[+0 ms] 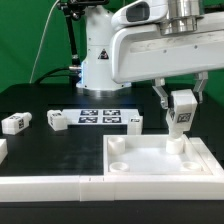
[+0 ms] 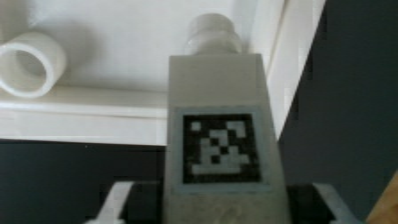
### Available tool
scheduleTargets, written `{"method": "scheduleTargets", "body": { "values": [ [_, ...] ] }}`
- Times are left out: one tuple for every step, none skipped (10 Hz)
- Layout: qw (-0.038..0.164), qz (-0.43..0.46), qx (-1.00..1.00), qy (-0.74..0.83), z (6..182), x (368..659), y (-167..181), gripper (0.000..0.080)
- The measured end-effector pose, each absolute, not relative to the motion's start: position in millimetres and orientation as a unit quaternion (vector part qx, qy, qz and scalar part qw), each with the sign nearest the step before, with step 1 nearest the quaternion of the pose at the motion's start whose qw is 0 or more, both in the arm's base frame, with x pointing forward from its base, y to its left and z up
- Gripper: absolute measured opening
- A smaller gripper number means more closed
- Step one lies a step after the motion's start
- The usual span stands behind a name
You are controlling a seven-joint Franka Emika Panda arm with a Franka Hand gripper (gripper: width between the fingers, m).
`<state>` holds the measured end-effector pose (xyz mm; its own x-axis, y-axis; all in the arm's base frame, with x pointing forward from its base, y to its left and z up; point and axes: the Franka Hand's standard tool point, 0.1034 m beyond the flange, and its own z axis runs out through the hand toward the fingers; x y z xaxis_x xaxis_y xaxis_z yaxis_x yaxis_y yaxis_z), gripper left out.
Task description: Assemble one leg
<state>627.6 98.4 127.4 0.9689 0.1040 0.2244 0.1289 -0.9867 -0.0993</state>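
My gripper (image 1: 181, 100) is shut on a leg (image 1: 181, 112), a small white block with a square tag. It holds the leg upright over the far right corner of the white tray (image 1: 150, 172). The leg's lower peg reaches down to the top of a round socket there. In the wrist view the leg (image 2: 219, 120) runs away from my gripper (image 2: 221, 206) with its tag facing the camera. Its round tip lies by the tray rim (image 2: 160, 100), and a round socket (image 2: 36, 65) sits to one side. Three more legs (image 1: 14, 123) (image 1: 57, 121) (image 1: 135, 121) lie on the black table.
The marker board (image 1: 100, 117) lies flat behind the tray, between the loose legs. A long white bar (image 1: 40, 186) lies along the front at the exterior view's left. The robot base (image 1: 100, 55) stands at the back.
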Motion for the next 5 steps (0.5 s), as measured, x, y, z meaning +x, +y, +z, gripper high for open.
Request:
{"method": "scheduleTargets", "body": {
  "values": [
    [0.051, -0.18, -0.981, -0.053, 131.5, 637, 95, 0.0294],
    [0.042, -0.231, -0.971, -0.05, 127.5, 632, 91, 0.0294],
    [0.039, -0.247, -0.967, -0.048, 124.1, 629, 89, 0.0294],
    [0.04, -0.246, -0.967, -0.048, 121.7, 630, 90, 0.0294],
    [0.041, -0.247, -0.967, -0.051, 118.5, 630, 94, 0.0294]
  ]
}}
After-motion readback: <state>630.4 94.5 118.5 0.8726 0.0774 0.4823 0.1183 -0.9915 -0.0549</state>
